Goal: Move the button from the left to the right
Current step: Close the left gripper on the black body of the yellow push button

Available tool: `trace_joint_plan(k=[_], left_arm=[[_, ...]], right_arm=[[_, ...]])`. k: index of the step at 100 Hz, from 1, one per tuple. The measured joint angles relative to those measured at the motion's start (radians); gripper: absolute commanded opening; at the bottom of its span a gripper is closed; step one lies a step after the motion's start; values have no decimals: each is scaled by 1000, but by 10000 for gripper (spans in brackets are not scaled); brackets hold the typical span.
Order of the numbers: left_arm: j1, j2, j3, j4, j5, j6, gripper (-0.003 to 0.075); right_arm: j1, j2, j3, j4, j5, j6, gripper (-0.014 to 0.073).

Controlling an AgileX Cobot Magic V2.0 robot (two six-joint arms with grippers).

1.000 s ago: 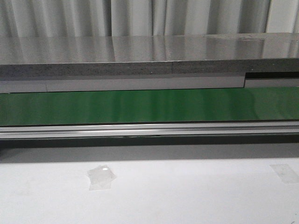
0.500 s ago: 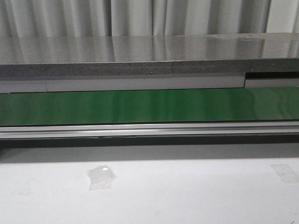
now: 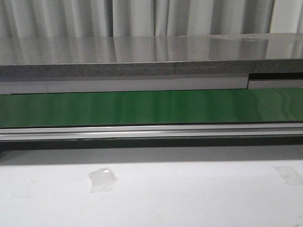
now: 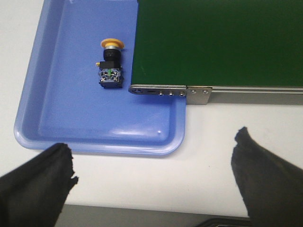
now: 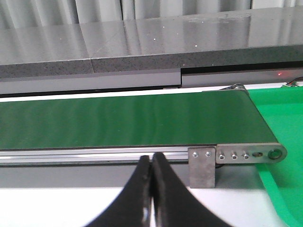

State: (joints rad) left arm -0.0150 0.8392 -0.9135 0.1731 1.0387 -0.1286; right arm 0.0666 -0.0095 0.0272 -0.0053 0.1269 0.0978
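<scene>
The button (image 4: 109, 66) lies on its side in a blue tray (image 4: 57, 142) in the left wrist view, its yellow cap pointing away from my fingers, close to the end of the green conveyor belt (image 4: 218, 42). My left gripper (image 4: 154, 146) is open and empty, its black fingertips (image 4: 45, 172) spread wide over the white table just short of the tray's near rim. My right gripper (image 5: 151, 158) is shut and empty, in front of the belt's metal side rail (image 5: 94, 153). Neither gripper nor the button shows in the front view.
The belt (image 3: 151, 108) runs across the front view with an aluminium rail (image 3: 151, 131) along its near side and a grey shelf (image 3: 151, 56) behind. A green tray (image 5: 284, 189) sits at the belt's right end. A piece of clear tape (image 3: 102, 178) lies on the white table.
</scene>
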Motion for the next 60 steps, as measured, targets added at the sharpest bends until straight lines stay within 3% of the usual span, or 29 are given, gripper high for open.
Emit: trace_joint_plan(k=[21,60], left_arm=[[21,31,-14,41,-25,-27,640],[238,356,-167,31,-138,0,640]], right_arm=[[0,0,0,0,0,0,-68],[0,0,0,0,0,0,-68]])
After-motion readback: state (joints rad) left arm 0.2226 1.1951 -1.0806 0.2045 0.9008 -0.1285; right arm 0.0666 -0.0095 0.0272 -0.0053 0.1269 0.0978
